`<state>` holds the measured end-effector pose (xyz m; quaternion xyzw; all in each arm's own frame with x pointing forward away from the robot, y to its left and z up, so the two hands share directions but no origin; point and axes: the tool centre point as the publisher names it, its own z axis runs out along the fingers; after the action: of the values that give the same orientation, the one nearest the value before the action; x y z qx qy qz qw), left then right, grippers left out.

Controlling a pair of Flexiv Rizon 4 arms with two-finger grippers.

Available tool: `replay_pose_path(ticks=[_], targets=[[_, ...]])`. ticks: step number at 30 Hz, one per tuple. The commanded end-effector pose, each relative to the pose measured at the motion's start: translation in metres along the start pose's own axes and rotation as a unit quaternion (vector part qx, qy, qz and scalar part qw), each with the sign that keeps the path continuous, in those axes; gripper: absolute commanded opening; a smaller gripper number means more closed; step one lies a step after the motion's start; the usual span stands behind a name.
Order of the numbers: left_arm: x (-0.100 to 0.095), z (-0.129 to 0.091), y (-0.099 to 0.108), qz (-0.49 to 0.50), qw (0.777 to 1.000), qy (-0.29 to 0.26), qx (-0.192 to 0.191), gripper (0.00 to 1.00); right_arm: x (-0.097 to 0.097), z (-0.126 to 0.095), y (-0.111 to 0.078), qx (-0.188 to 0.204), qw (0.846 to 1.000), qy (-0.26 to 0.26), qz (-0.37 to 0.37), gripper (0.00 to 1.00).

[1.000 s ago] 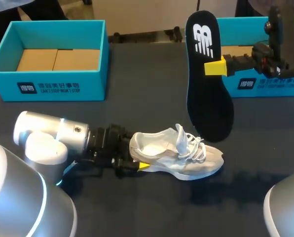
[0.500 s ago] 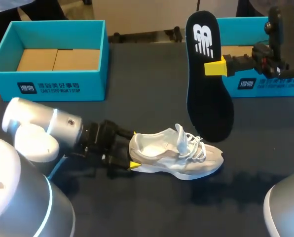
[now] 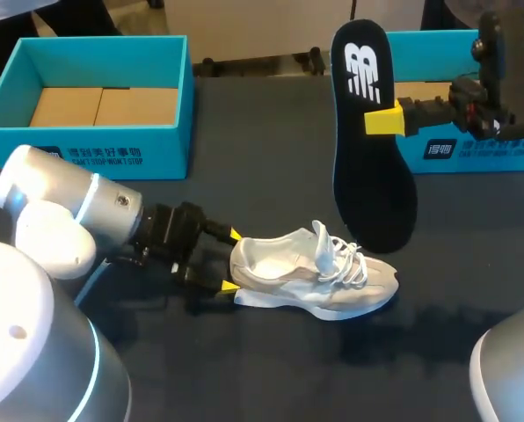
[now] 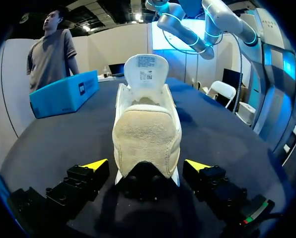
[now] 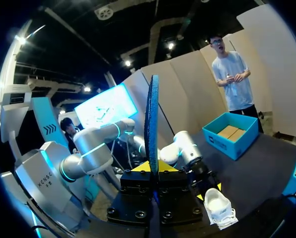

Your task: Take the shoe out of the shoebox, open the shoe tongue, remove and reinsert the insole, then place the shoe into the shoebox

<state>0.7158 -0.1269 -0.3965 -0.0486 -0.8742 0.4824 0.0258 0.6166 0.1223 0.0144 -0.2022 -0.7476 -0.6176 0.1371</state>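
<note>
Left claw [image 3: 232, 260] wide apart, straddling the heel of the shoe [image 3: 306, 281], a gap on both sides, no contact. Right claw [image 3: 383, 120] clamped on the insole [image 3: 372, 185], holding it upright over the desk [image 3: 271, 158]. Shoe sits on its sole mid-desk. Count: 1 shoe, 1 insole, 2 teal boxes [image 3: 86, 141] [image 3: 473, 149].

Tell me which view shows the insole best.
Head view: the whole insole shows face-on, upright in the right pincer. The right wrist view shows only its thin edge between the fingers; the left wrist view misses it.
</note>
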Motion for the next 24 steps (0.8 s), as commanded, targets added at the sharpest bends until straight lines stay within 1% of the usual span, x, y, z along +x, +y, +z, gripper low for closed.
replay_pose_path(ticks=[1, 2, 3, 4, 5, 6, 7, 23, 24], targets=[[-0.003, -0.003, 0.0, -0.003, 1.0, -0.012, -0.028, 1.0, -0.002, 0.003, 0.001, 0.001, 1.0, 0.001, 0.0, 0.0], [-0.007, -0.005, -0.001, -0.01, 0.999, -0.014, -0.041, 1.0, -0.002, 0.003, 0.001, 0.001, 1.0, 0.001, 0.0, 0.0], [-0.01, -0.008, -0.001, -0.014, 0.999, -0.002, -0.047, 1.0, -0.002, 0.003, 0.001, 0.001, 1.0, 0.001, 0.0, 0.0], [-0.016, -0.01, -0.003, -0.037, 0.992, -0.004, -0.122, 1.0, -0.002, 0.003, 0.001, 0.001, 1.0, 0.001, 0.0, 0.0], [-0.02, -0.008, -0.005, -0.045, 0.975, -0.002, -0.22, 1.0, -0.002, 0.003, 0.001, 0.001, 1.0, 0.001, 0.0, 0.0], [-0.021, -0.008, -0.005, -0.046, 0.962, -0.006, -0.269, 1.0, -0.002, 0.003, 0.001, 0.001, 1.0, 0.001, 0.0, 0.0], [-0.022, -0.011, -0.008, -0.04, 0.948, -0.048, -0.312, 1.0, -0.002, 0.003, 0.001, 0.001, 1.0, 0.001, 0.0, 0.0], [-0.022, -0.012, -0.008, -0.04, 0.948, -0.048, -0.312, 1.0, -0.002, 0.003, 0.001, 0.001, 1.0, 0.001, 0.0, 0.0], [-0.021, -0.013, -0.01, -0.036, 0.946, -0.051, -0.318, 1.0, -0.002, 0.003, 0.001, 0.001, 1.0, 0.001, 0.0, 0.0]])
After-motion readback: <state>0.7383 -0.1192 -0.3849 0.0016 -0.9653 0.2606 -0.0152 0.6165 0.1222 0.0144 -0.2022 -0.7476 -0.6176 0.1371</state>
